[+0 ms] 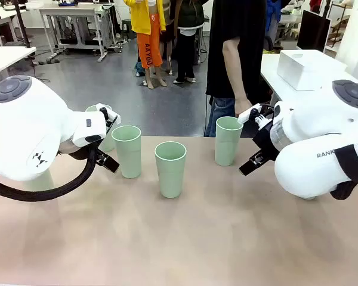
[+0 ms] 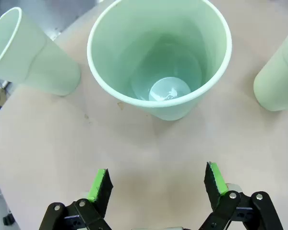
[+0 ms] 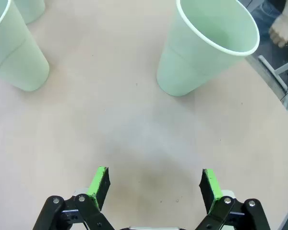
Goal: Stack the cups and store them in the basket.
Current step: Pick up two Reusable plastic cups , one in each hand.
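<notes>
Table point(image 1: 185, 238): a pale tan top across the lower frame of the front view; the cups stand in a loose row across its middle.
Arms: the white left arm point(image 1: 30, 128) comes in from the left edge and the right arm point(image 1: 322, 143) from the right edge, each beside an end of the row.
White bin point(image 1: 304, 68): on a side table at upper right, well apart from the cups; probably the basket, though I cannot tell for sure.
Cups: at least five upright singles in the front view and none nested, so stacking is judged not yet begun. They include the far-left cup point(image 1: 101, 128) partly hidden by the left arm, one behind the left wrist, the left cup point(image 1: 126, 151), the middle cup point(image 1: 170, 168) and the right cup point(image 1: 228, 140).
Person's hand point(image 1: 244, 107): just behind the right cup, so that side needs a cautious approach.
Left gripper point(image 2: 158, 179): jaws wide apart and empty. One cup's open mouth sits at upper centre of the left wrist view, ahead of the fingers.
Right gripper point(image 3: 153, 184): jaws spread and empty, over bare table, with a cup at upper right of the right wrist view.
Green pads point(image 2: 102, 179): best placed on opposite walls, below the rim.
Doing it well: centre the cup between the pads before closing. These smooth, tapered cups probably slip or tip easily, so squeeze gently, lift straight, then line up over the next mouth.
</notes>
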`<act>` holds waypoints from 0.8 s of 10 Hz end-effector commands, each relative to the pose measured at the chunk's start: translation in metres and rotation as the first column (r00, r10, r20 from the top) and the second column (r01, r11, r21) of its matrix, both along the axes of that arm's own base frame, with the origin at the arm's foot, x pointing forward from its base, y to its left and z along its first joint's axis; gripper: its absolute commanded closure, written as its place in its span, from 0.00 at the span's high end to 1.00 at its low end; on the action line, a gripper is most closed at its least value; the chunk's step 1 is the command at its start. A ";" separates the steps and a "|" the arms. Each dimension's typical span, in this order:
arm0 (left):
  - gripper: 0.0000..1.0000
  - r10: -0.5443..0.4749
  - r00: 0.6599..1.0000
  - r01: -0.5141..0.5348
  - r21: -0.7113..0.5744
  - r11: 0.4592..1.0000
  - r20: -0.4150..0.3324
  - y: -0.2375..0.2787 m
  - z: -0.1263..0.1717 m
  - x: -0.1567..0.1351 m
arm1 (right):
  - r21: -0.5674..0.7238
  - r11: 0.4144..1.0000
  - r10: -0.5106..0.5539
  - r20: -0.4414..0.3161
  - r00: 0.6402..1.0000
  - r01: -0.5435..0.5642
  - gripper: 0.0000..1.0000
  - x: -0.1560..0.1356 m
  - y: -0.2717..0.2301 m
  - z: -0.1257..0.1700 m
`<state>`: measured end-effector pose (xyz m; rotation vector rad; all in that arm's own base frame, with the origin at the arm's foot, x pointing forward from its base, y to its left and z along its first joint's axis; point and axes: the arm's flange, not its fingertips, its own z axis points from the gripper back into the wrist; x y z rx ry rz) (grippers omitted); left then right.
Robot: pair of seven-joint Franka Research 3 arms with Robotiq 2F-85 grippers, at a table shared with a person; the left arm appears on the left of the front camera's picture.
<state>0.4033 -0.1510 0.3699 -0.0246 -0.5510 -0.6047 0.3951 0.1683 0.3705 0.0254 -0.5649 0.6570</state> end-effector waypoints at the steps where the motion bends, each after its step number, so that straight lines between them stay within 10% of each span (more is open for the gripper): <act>1: 1.00 0.000 1.000 0.000 0.000 1.000 0.000 0.000 0.000 0.000 | 0.000 1.000 0.000 0.000 1.000 0.000 1.00 0.000 0.000 0.000; 8: 1.00 0.000 1.000 0.000 0.000 1.000 0.000 0.000 0.000 0.000 | 0.000 1.000 0.000 0.000 1.000 0.000 1.00 0.000 0.000 0.000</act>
